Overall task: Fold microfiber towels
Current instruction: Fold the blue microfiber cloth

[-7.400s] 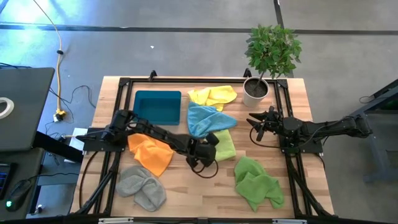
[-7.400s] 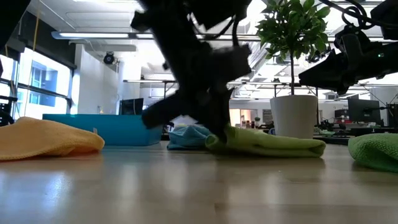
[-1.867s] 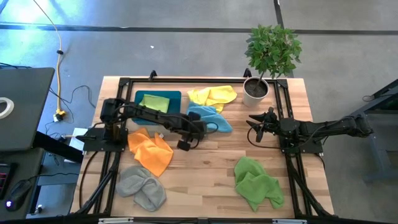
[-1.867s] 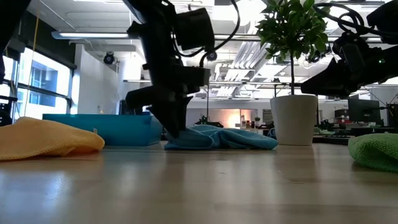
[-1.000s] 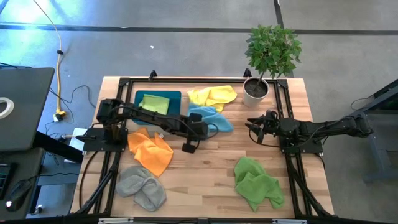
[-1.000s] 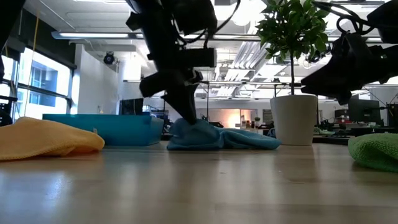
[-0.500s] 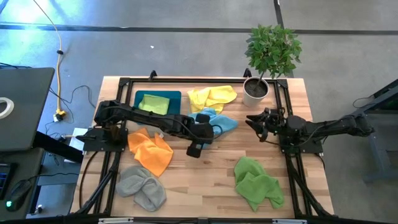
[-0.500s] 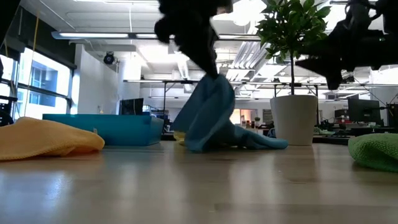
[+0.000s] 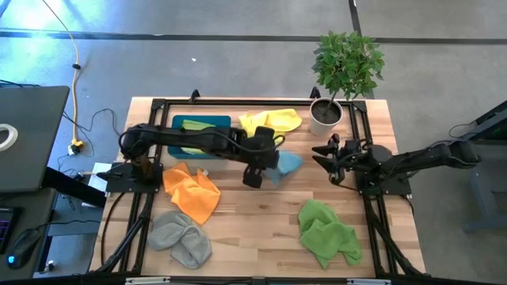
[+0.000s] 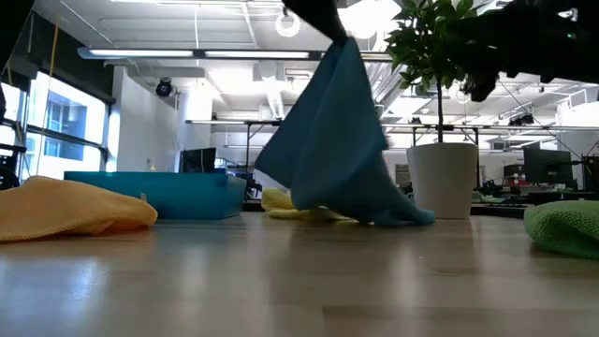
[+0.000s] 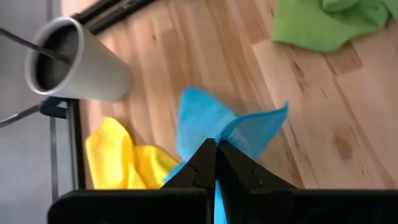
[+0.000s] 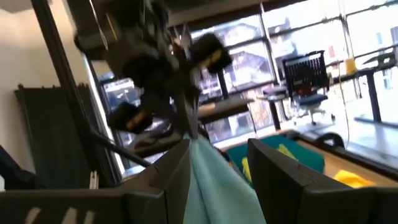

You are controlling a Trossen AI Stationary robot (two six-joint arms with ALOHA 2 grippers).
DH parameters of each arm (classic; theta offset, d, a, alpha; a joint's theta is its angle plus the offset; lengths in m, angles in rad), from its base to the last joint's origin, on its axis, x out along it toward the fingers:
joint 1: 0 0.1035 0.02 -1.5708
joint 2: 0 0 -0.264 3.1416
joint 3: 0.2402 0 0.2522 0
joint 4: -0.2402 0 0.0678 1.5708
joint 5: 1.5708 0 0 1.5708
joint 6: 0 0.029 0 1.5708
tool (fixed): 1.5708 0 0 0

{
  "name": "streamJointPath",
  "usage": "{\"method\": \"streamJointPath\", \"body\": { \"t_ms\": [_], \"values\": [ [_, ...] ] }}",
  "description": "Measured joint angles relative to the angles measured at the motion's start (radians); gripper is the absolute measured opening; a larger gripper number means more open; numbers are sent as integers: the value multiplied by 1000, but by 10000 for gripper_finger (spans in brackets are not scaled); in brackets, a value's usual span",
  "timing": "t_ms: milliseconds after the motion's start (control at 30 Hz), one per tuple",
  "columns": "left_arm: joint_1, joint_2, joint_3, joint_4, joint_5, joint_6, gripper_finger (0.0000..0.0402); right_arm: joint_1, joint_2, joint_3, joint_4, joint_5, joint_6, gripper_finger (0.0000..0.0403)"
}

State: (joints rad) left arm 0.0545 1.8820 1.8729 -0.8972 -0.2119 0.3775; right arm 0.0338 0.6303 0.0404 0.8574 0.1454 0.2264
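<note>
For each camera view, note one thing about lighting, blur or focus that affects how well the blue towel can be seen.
High view: even light, the blue towel blurred by motion. Low view: bright ceiling lights behind, arms mere silhouettes, towel's edge slightly blurred. Left wrist view: towel clear, left gripper fingers dark. Right wrist view: smeared by blur, window glare, towel pale and soft.

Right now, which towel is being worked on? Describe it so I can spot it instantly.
Start at the potted plant at the table's far right corner and look toward the table's middle. The light blue towel hangs there, pinched by the left gripper, lower edge trailing on the wood. It's the only cloth lifted; the others lie flat.
</note>
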Motion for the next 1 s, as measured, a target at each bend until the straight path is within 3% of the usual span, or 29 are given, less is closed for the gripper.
{"method": "streamJointPath", "body": {
  "t_ms": [400,667,1000],
  "values": [
    [25,0,156,-178,0,-4,0,0,263,204,-12,5,5,149],
    [24,1,214,-228,2,-7,0,2,407,325,-179,-98,-55,149],
    [23,1,223,-304,65,-8,0,-1,489,423,-202,-94,-352,149]
  ]
}}
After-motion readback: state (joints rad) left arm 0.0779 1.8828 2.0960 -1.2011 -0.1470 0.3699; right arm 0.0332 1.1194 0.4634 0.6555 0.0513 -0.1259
